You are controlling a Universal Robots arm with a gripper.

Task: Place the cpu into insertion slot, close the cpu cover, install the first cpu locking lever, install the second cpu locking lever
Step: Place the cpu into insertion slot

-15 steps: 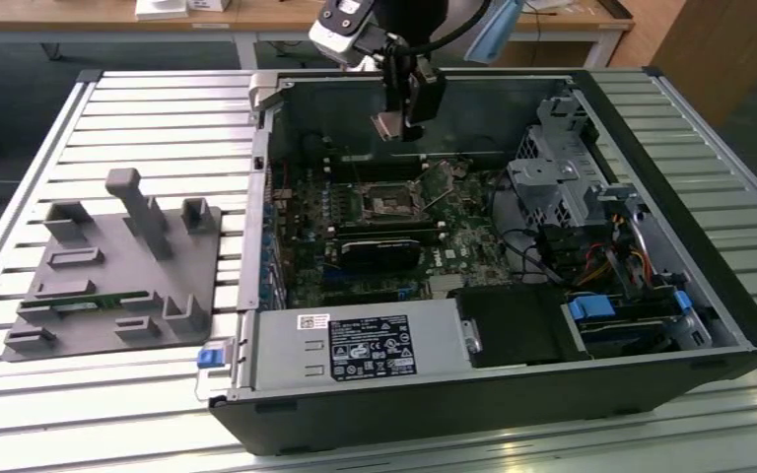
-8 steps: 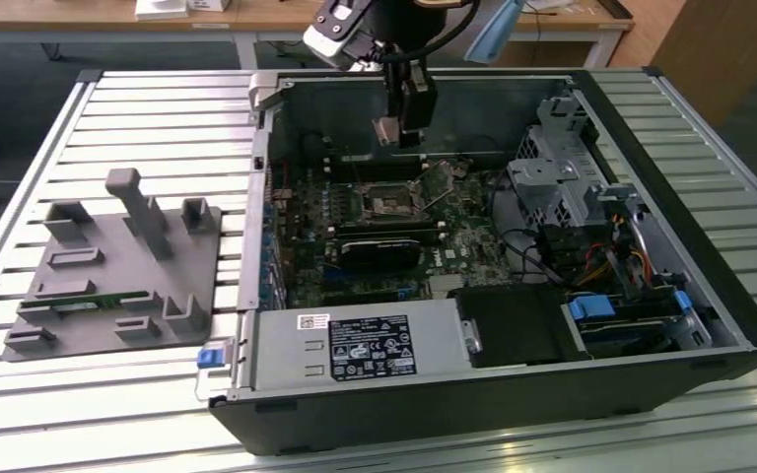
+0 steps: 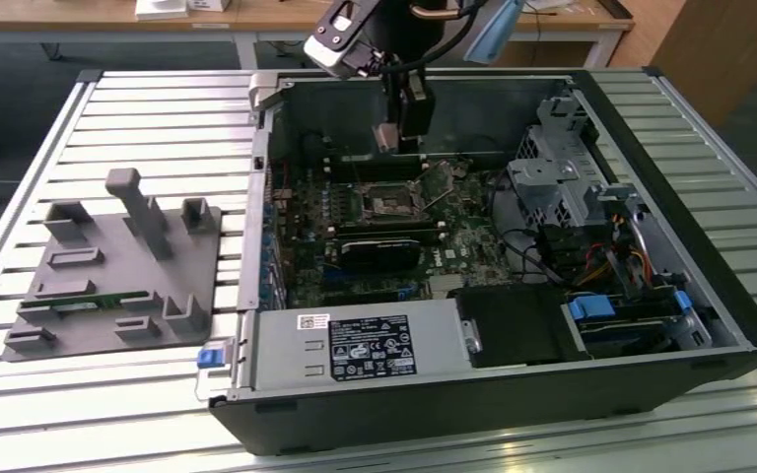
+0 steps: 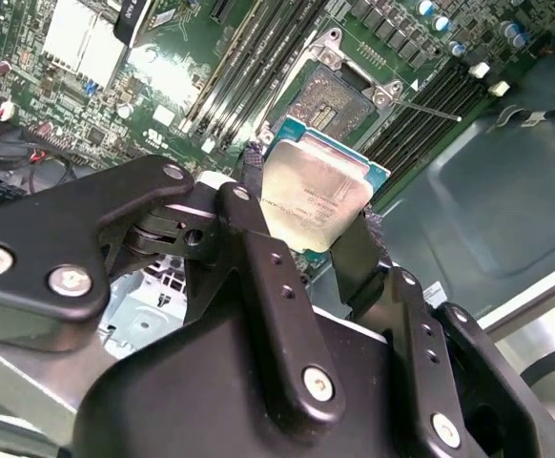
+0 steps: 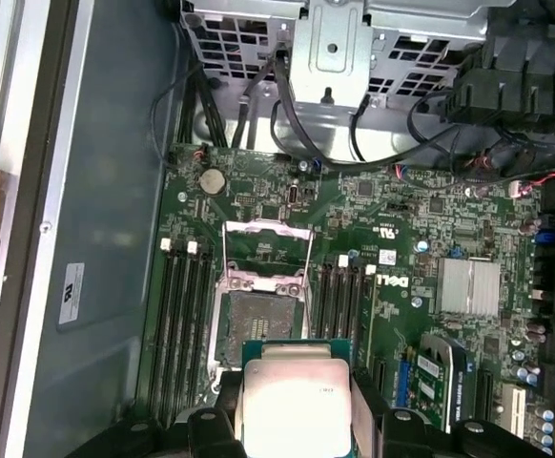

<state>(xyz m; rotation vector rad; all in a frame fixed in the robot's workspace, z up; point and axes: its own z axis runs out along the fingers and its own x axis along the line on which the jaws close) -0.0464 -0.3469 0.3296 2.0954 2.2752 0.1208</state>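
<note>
My gripper point(image 4: 306, 215) pinches the cpu point(image 4: 318, 191) by two opposite edges, the chip lying flat between the black fingers point(image 4: 251, 191). It hangs above the board, apart from the insertion slot point(image 5: 258, 320), which lies bare with the cpu cover point(image 5: 266, 250) swung open beside it. Memory slots point(image 5: 184, 324) flank the socket closely on both sides, and the case wall point(image 5: 115, 191) stands beyond them on one side. I see print on the chip's top, a sticker point(image 5: 71, 294) on that wall and a white label point(image 3: 366, 347) on the power supply point(image 3: 287, 345), all too small to read.

The slatted metal worktop point(image 3: 155, 99) carries an open computer case point(image 3: 484, 404); a grey holder tray point(image 3: 90, 296) lies just beside the case.
</note>
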